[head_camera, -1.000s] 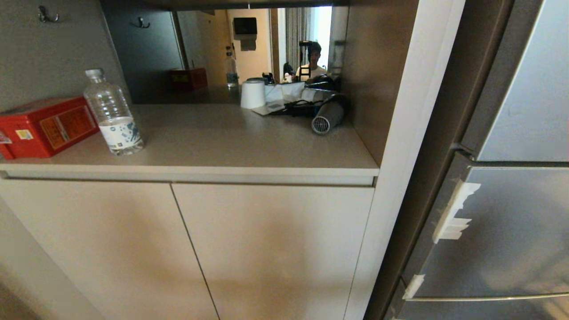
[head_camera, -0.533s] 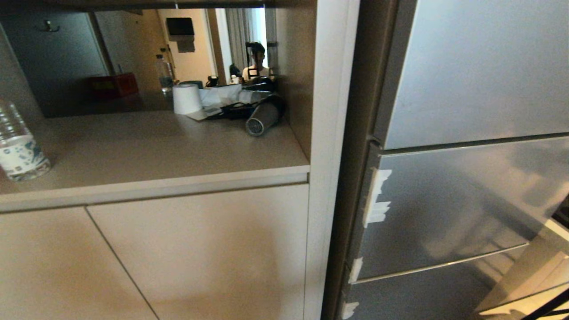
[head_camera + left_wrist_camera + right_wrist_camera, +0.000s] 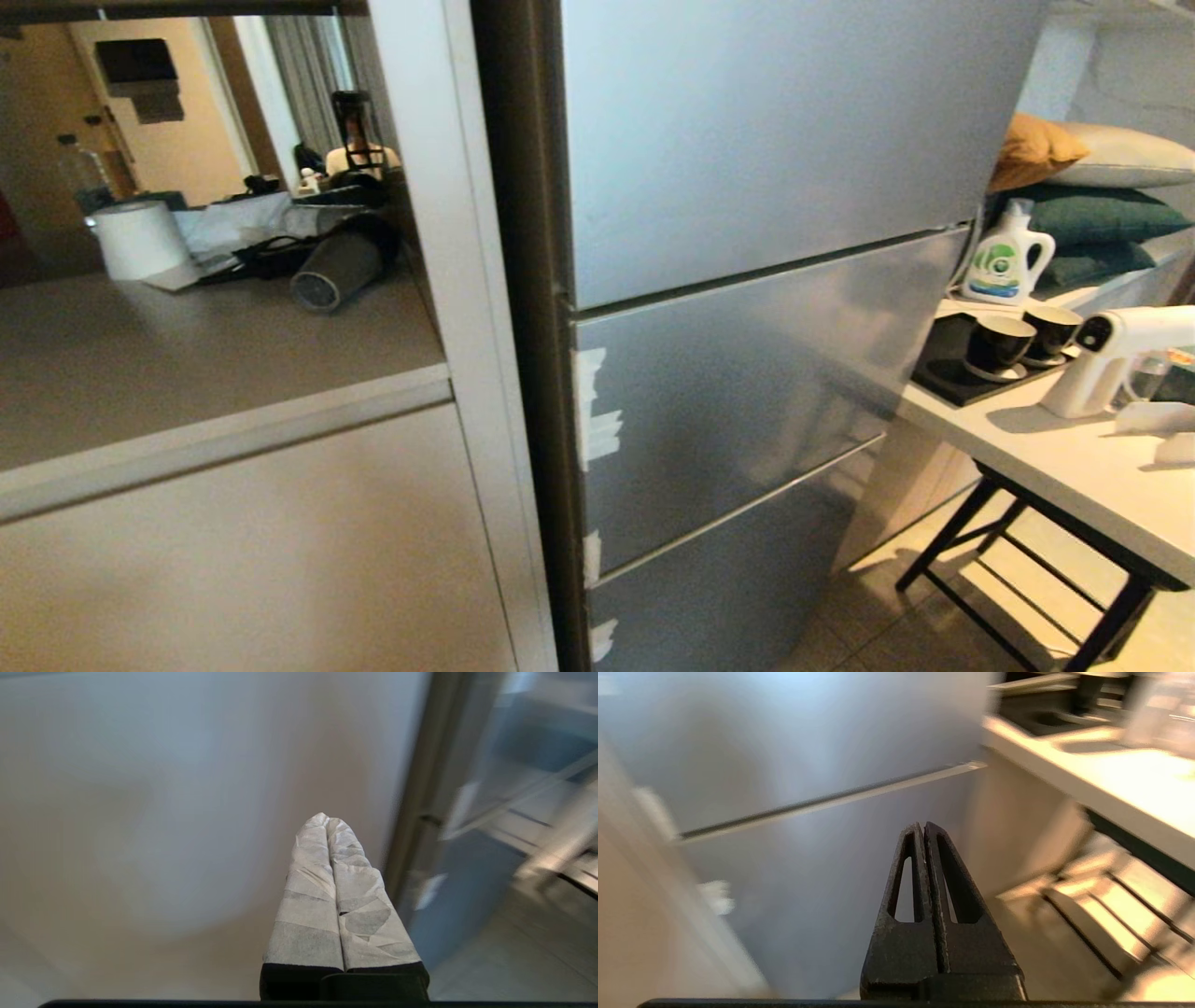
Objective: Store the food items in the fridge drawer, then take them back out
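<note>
The fridge [image 3: 747, 327] stands shut, so its drawer and the food items are out of sight. Left pincer [image 3: 327, 820] and right pincer [image 3: 923, 826] are both clenched and empty. Risk: approaching too close could bump the tabletop [image 3: 1046, 448] beside it, leaving no room for the door to swing.

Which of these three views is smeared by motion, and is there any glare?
Right wrist view: heavy streaking across the fridge and table, right gripper crisp. Left wrist view: fridge edge softly blurred, left gripper sharp. Head view: mostly sharp, soft sheen on fridge doors.
</note>
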You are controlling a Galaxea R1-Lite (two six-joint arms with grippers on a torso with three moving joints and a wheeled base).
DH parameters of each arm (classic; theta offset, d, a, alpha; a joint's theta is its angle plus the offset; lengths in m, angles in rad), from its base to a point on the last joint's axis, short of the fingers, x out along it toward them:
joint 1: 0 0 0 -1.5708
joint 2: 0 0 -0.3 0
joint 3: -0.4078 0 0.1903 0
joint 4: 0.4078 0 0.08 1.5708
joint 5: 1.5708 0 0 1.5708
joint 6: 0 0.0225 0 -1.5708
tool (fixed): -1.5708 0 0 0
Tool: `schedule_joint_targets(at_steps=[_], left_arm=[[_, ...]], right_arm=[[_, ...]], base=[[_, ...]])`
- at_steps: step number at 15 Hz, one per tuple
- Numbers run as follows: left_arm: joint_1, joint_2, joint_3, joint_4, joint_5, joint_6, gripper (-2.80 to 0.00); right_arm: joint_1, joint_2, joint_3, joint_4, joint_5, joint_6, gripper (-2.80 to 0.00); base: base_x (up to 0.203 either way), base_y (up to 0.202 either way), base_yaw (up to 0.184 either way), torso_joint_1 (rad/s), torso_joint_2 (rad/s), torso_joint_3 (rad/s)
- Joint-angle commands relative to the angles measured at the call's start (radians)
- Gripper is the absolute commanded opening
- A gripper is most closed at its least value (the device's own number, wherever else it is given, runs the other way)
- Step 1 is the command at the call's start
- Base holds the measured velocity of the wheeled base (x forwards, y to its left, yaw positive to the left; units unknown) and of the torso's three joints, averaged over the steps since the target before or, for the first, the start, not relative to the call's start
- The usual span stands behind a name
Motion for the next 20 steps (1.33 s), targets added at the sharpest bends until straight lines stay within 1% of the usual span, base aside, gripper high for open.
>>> schedule_joint_targets(at_steps=[1,10,11,12,13,14,16,18,20], left_arm=[[0.000,0.000,0.005,0.000,0.000,0.001,-2.80],[0.000,-0.002,-0.006,-0.003,-0.002,0.005,-2.80],[0.000,0.004,-0.050,-0.005,-0.003,-0.003,-2.80],[0.000,0.027,-0.135,0.001,-0.004,-0.014,-2.80],[0.000,0.081,-0.211,0.004,-0.004,-0.022,-2.80],[0.000,0.161,-0.244,0.001,-0.004,-0.027,-2.80],[-0.001,0.361,-0.266,-0.033,-0.013,-0.049,-2.80],[-0.001,0.586,-0.270,-0.119,-0.027,-0.108,-2.80],[-0.002,0.798,-0.263,-0.255,-0.036,-0.152,-2.80]], right_arm=[[0.001,0.000,0.000,0.000,0.000,0.000,-2.80],[0.001,0.000,0.000,0.000,0.000,0.000,-2.80],[0.001,0.000,0.000,0.000,0.000,0.002,-2.80],[0.001,0.000,0.000,0.000,0.001,0.002,-2.80],[0.001,0.000,0.000,0.000,0.000,0.000,-2.80],[0.001,0.000,0.000,0.000,0.000,0.000,-2.80],[0.001,0.000,0.000,0.000,0.000,0.001,-2.80],[0.001,0.000,0.000,0.000,0.000,0.002,-2.80],[0.001,0.001,0.000,0.000,0.000,0.002,-2.80]], base=[[-0.004,0.006,-0.176,0.001,0.00,0.005],[0.001,0.008,-0.164,0.002,0.00,0.003],[-0.001,0.004,-0.064,0.002,0.00,0.002],[0.000,0.000,0.000,0.000,0.00,0.000],[0.000,0.000,0.000,0.000,0.00,0.000],[0.000,0.000,0.000,0.000,0.00,0.000],[0.000,0.000,0.000,0.000,0.00,0.000],[0.000,0.000,0.000,0.000,0.00,0.000],[0.000,0.000,0.000,0.000,0.00,0.000]])
